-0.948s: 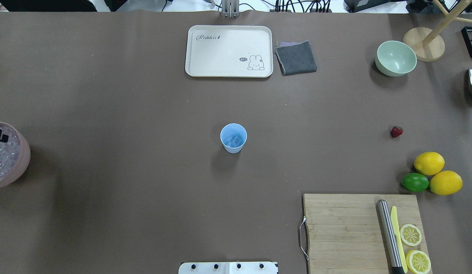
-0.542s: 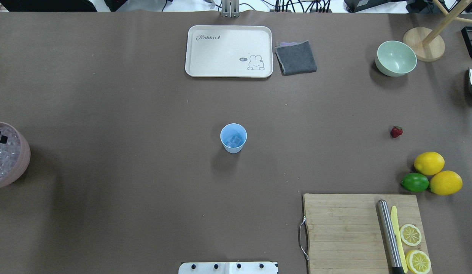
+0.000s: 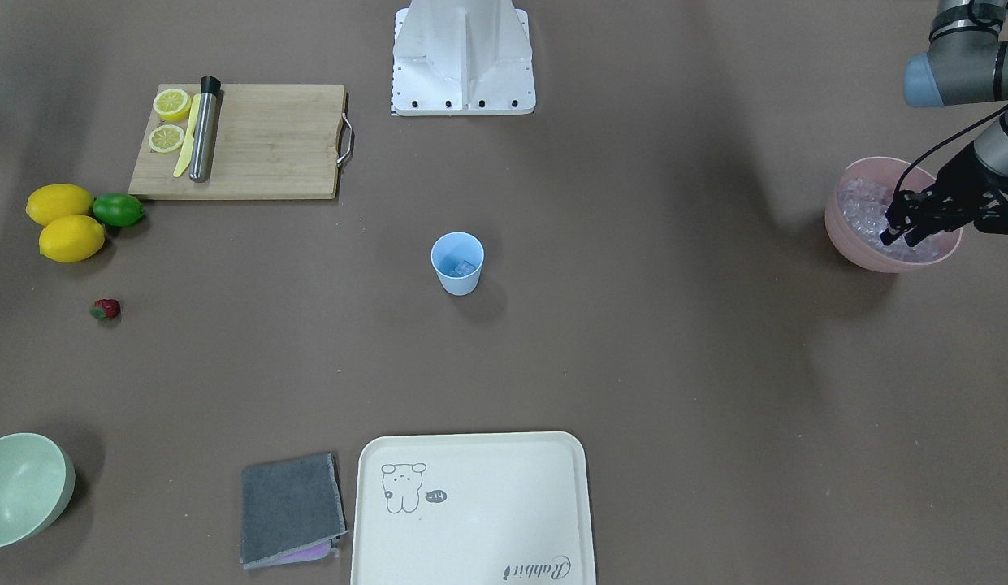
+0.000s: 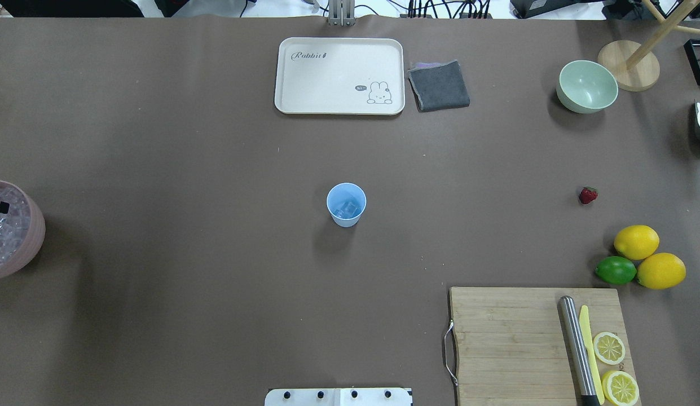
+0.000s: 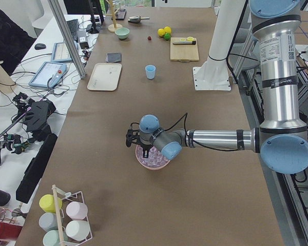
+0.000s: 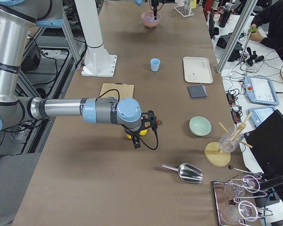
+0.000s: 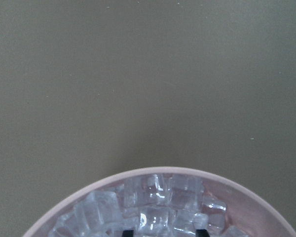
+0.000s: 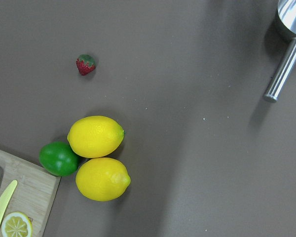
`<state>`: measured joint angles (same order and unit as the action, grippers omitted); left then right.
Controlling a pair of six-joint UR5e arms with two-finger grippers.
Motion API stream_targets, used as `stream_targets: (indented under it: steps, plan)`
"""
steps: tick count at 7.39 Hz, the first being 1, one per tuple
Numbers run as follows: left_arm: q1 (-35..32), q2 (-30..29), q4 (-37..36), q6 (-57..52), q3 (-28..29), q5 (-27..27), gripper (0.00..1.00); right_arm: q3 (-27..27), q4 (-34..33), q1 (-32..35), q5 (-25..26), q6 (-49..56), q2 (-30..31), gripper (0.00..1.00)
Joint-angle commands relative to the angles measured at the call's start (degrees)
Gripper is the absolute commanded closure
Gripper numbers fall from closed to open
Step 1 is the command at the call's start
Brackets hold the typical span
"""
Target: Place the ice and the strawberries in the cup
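The light blue cup [image 4: 346, 204] stands at the table's middle with a few ice cubes [image 4: 347, 211] in it. More ice [image 7: 158, 202] fills the pink bowl [image 3: 869, 244] at the table's left edge. My left gripper [image 3: 897, 236] hangs over this bowl. In the left wrist view its fingertips [image 7: 201, 231] are apart just above the cubes and hold nothing. The strawberry [image 4: 588, 195] lies on the table at the right and shows in the right wrist view [image 8: 85, 64]. My right gripper [image 6: 137, 141] hovers near the lemons; I cannot tell whether it is open or shut.
Two lemons [image 4: 636, 242] and a lime [image 4: 615, 270] lie near the strawberry. A cutting board [image 4: 513, 338] holds a knife, a metal rod and lemon slices. A white tray [image 4: 339, 76], grey cloth [image 4: 439, 85], green bowl [image 4: 586, 86] and metal scoop [image 8: 291, 44] are farther off.
My left gripper has closed slightly over the pink bowl. Nothing else has moved.
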<state>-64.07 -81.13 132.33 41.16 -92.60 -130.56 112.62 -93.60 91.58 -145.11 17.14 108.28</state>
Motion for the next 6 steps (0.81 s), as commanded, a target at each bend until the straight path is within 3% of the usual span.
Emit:
stream_targets:
  steps: [1, 3, 6]
  plan:
    - [0.0, 0.1, 0.3, 0.8, -0.2, -0.3, 1.00, 0.1, 0.0, 0.0, 0.0, -0.1, 0.0, 0.00]
    - [0.0, 0.0, 0.1, 0.7, -0.2, -0.7, 1.00, 0.7, 0.0, 0.0, -0.1, -0.2, 0.5, 0.00]
    - [-2.3, -0.5, -0.5, -0.1, -1.4, -7.4, 1.00, 0.4, 0.0, 0.0, -0.1, -0.2, 0.4, 0.00]
